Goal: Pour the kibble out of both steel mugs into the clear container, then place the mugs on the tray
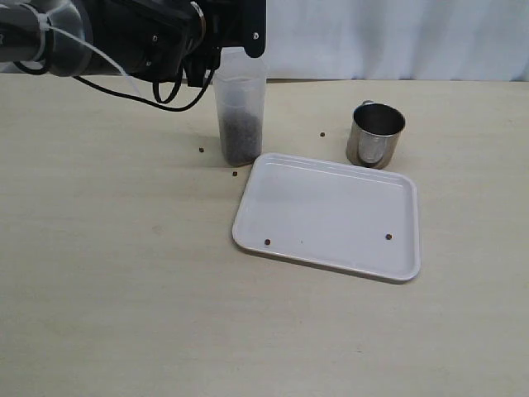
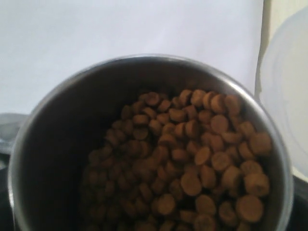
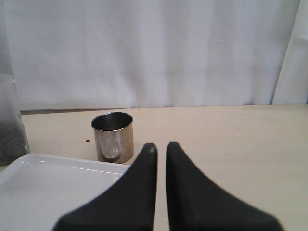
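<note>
As the left hand point(image 1: 216, 51) grasps one full mug point(image 2: 62, 144), the right hand point(image 3: 160, 149) is clenched empty.

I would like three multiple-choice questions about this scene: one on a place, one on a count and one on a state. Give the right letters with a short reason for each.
1. Where does the standing mug rest?
A) on the table, beside the tray
B) on the tray
C) on top of the other mug

2. How many loose pellets lie on the tray?
A) none
B) six
C) two

3. What is the state of the left arm's mug?
A) empty
B) holding kibble
C) upside down

Answers:
1 A, its base is on the table, off the tray's rim.
2 C, two dark pellets show on the white tray.
3 B, kibble shows inside it.
</note>
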